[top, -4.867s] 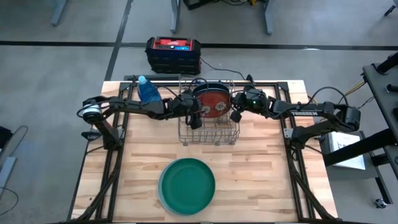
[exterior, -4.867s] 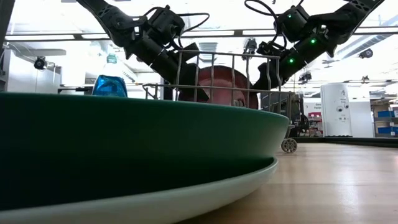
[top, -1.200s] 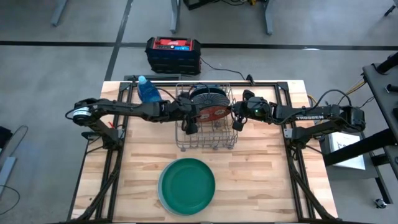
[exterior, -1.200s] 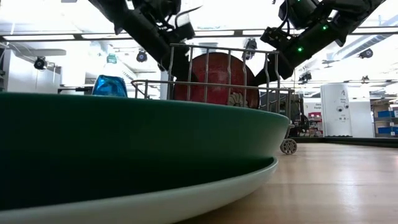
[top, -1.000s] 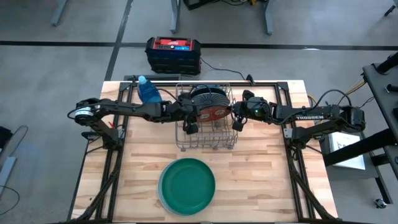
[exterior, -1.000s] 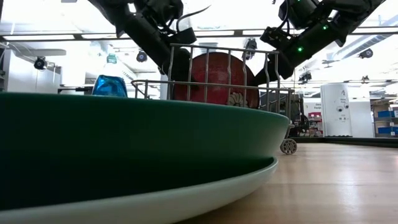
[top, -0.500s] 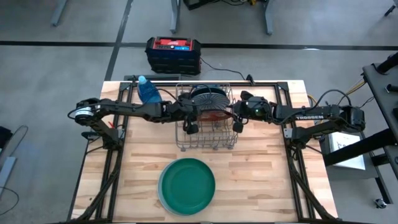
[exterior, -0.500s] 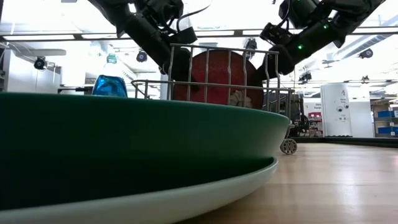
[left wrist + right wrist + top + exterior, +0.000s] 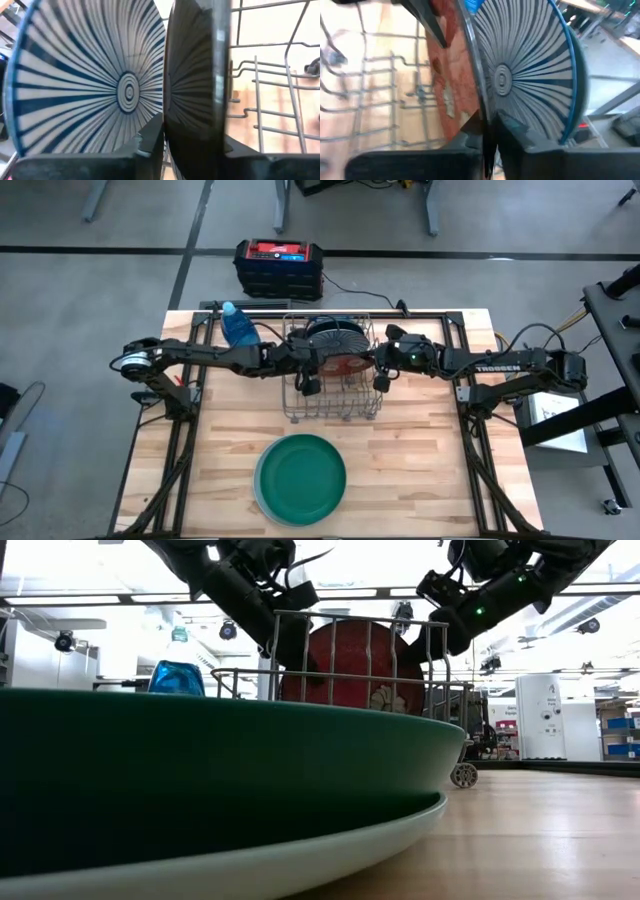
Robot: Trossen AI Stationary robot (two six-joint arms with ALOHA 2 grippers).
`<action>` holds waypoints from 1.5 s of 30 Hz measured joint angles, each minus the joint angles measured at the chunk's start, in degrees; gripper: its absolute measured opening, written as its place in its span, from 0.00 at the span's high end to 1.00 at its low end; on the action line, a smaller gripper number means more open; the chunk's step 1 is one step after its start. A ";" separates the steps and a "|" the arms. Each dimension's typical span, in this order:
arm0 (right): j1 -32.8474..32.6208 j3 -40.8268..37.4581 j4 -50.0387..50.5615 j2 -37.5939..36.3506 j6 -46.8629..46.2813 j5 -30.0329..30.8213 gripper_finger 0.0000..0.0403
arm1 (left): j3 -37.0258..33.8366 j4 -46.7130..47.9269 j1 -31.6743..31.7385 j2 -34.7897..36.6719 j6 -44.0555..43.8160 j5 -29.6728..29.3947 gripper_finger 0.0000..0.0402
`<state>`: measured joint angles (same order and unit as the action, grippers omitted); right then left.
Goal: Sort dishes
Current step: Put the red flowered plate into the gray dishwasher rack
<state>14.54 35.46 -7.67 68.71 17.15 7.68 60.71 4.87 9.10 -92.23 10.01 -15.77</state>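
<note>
At the upper centre of the high view, both arms meet over the silver wire rack [image 9: 332,375]. The left pincer [image 9: 165,137] and the right pincer [image 9: 487,122] are each clenched on the rim of the round red plate with pale flower marks [image 9: 350,665], which stands upright in the rack beside a white plate with dark radial stripes [image 9: 90,85]. The step seems to be lifting this plate out. Next, both must rise together, clear of the wires. The large plain green plate [image 9: 300,478] lies on a pale plate on the wooden surface [image 9: 420,450], lower centre.

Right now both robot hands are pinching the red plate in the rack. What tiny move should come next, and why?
Probably a small straight lift. The left gripper and right gripper are each shut on an edge of the red plate, which stands upright in the wire rack right beside the striped plate, so tilting could knock it.
</note>
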 joint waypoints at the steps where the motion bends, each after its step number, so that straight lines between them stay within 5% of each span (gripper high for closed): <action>1: 0.08 0.00 -0.02 0.00 -0.06 0.03 0.97 | 0.00 -0.17 0.03 0.00 0.01 0.00 0.81; 14: -0.01 2.32 0.91 0.02 -1.53 0.94 0.99 | 1.53 1.92 -0.06 1.77 1.77 -0.04 0.66; 27: -0.06 7.59 7.60 0.00 -5.32 1.42 1.00 | 6.94 9.46 -0.07 2.92 6.00 -0.67 0.65; 45: -1.02 8.33 9.82 -1.40 -5.94 1.93 1.00 | 3.48 13.77 -2.37 16.14 7.66 -0.97 0.65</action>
<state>13.52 43.79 2.15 67.31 11.20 9.61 64.18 18.64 6.73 -76.09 17.67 -16.74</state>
